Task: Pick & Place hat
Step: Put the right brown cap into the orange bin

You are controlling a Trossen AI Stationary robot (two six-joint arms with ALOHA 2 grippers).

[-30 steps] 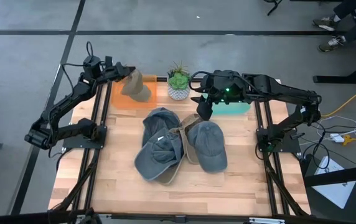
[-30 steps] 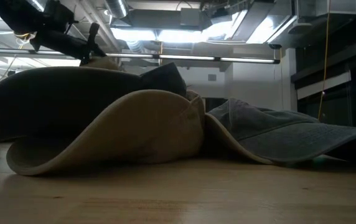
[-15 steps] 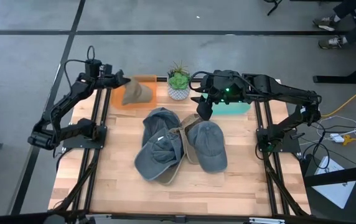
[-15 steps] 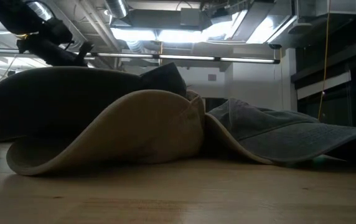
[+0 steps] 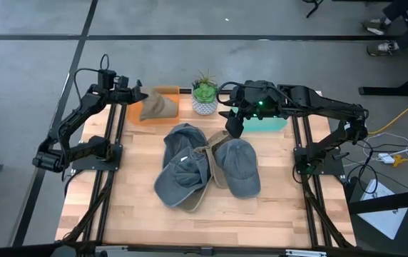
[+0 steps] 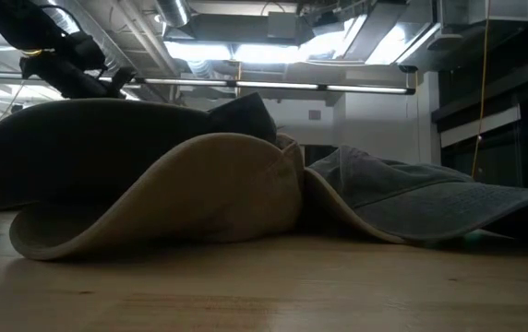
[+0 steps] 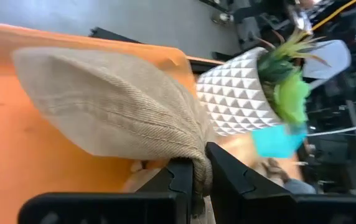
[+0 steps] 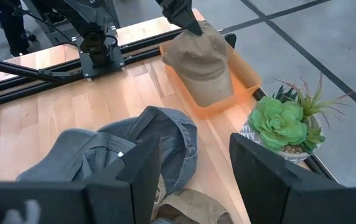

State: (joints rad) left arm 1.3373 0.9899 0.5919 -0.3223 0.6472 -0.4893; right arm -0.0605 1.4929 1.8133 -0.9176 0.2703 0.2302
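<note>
While three soft cloth caps [image 5: 204, 165] are heaped mid-table, a tan fabric cap [image 5: 157, 107] is kept pinched by the left gripper [image 7: 200, 177] inside the shallow orange plastic tray [image 5: 134, 114]; beyond, the right gripper [image 5: 232, 123] is held open beside a spiky green potted plant [image 5: 205, 98].

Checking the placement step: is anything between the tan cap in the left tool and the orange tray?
Nothing visible does. The left tool is shut on the tan cap, which already lies in the orange tray. The potted succulent stands beside the tray, not in the path.
</note>
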